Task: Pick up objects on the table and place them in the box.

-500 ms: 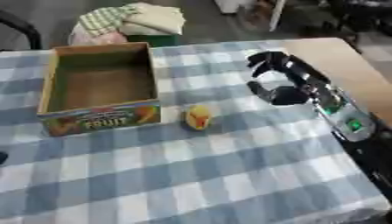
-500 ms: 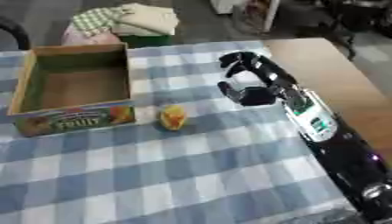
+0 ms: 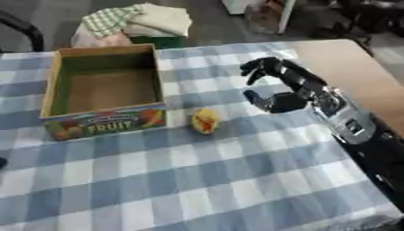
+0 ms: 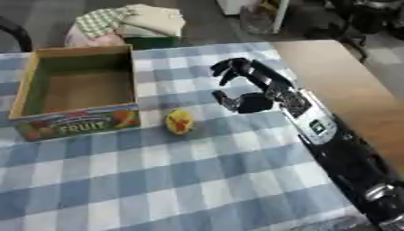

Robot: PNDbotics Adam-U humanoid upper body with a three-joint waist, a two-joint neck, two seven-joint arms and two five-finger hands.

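Observation:
A small yellow object with red marks (image 3: 204, 121) lies on the blue-and-white checked tablecloth (image 3: 197, 180), just right of the box's front corner. The cardboard box (image 3: 103, 92), labelled FRUIT on its front, stands open at the left and holds nothing that I can see. My right hand (image 3: 282, 88) hovers above the cloth to the right of the yellow object, apart from it, with fingers spread and loosely bent and nothing in them. At the left edge a dark sliver (image 3: 2, 162) shows, too little to tell what it is.
A pile of folded cloths (image 3: 138, 22) sits behind the table's far edge. Bare wooden tabletop (image 3: 355, 72) shows at the right beyond the cloth. My right forearm (image 4: 331, 140) runs from the lower right across the table.
My right hand has moved left, closer to the yellow object. The box and the object have stayed put.

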